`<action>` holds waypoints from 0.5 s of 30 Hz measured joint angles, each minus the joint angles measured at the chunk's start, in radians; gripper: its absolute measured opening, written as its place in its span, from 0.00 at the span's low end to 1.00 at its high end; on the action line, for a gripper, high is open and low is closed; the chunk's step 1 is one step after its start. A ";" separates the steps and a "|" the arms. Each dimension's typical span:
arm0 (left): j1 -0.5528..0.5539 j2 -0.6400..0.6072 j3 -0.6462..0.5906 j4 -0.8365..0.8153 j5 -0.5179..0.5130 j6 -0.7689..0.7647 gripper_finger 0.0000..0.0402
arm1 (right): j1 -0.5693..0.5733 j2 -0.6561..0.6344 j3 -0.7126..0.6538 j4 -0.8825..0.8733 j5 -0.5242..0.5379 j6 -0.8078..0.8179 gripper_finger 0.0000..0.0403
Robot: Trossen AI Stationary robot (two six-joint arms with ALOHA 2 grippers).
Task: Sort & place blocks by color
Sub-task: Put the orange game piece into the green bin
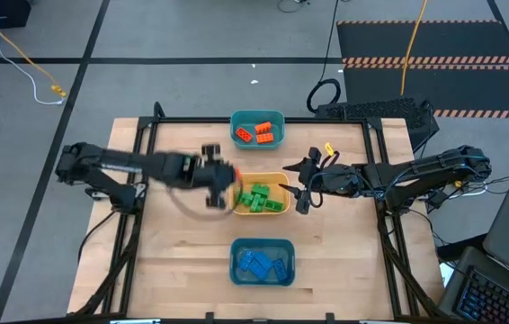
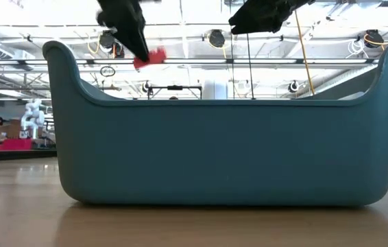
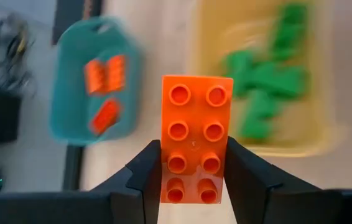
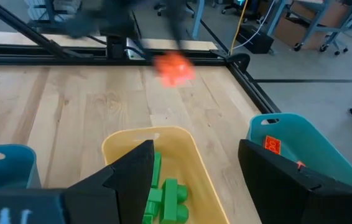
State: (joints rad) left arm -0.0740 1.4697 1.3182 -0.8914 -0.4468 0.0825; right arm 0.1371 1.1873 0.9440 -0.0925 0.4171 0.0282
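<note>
Orange block (image 3: 196,138), eight studs, rectangular, upright in left gripper (image 3: 191,180)

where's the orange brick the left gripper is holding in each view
high view: the orange brick sits at the left gripper, over the left rim of the yellow bin.
low view: a red-orange blur above the near teal bin's rim.
left wrist view: centre, studs showing, clamped between the fingers.
right wrist view: an orange blur over the table beyond the yellow bin.
shared landmark: the yellow bin of green bricks.
</note>
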 joint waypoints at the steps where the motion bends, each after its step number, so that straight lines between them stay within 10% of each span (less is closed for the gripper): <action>1: 0.047 0.001 0.000 0.006 0.002 0.028 0.34 | 0.000 0.000 0.000 0.004 0.000 -0.006 0.57; 15: 0.572 0.054 -0.002 0.369 0.419 0.206 0.34 | 0.000 0.000 0.000 0.005 0.000 -0.057 0.57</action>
State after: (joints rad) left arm 0.4981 1.5240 1.3158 -0.5219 -0.0281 0.2882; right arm 0.1370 1.1873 0.9440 -0.0872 0.4171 -0.0286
